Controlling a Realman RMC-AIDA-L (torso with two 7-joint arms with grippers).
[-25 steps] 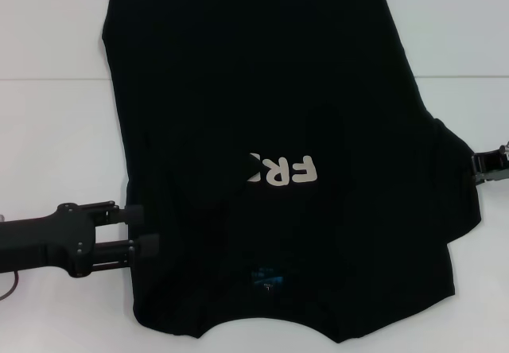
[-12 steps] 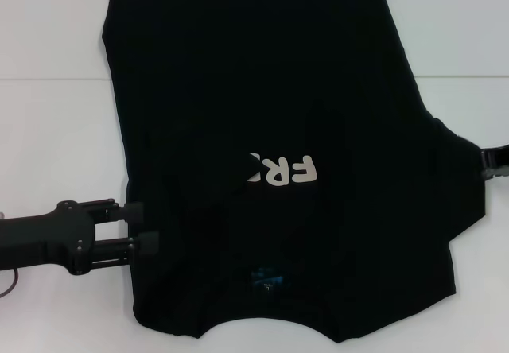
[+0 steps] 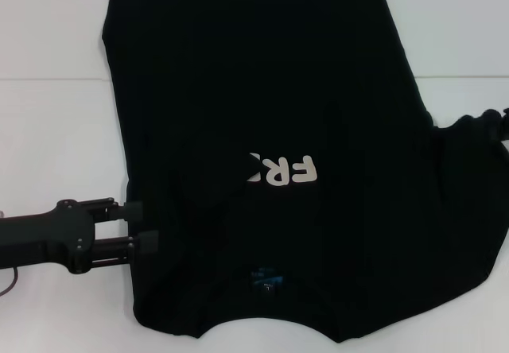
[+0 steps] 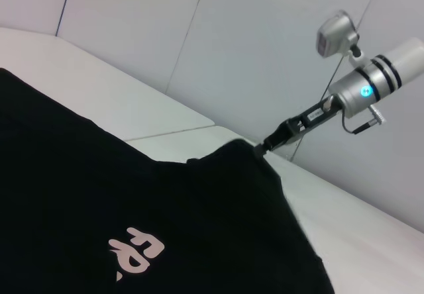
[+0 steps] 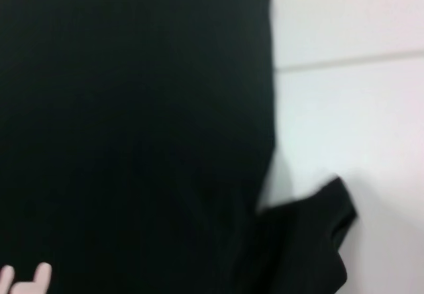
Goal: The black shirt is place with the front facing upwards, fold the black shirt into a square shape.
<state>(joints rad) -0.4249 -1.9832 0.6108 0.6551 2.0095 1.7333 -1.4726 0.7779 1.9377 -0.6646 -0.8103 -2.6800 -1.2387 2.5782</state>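
A white table (image 3: 56, 130) carries the black shirt (image 3: 262, 106), spread flat from the far edge to the near edge.

Bare white table (image 3: 56, 138) flanks the black shirt (image 3: 262, 91); nothing blocks passage.

On the black shirt (image 3: 262, 130) I read cream lettering (image 3: 280, 169), upside down in my head view: "FR" is clear, and a fold of the cloth cuts off the rest. My left wrist view shows the same letters (image 4: 137, 252), again only partly. A small blue neck label (image 3: 266, 277) sits near the collar, too small to read.
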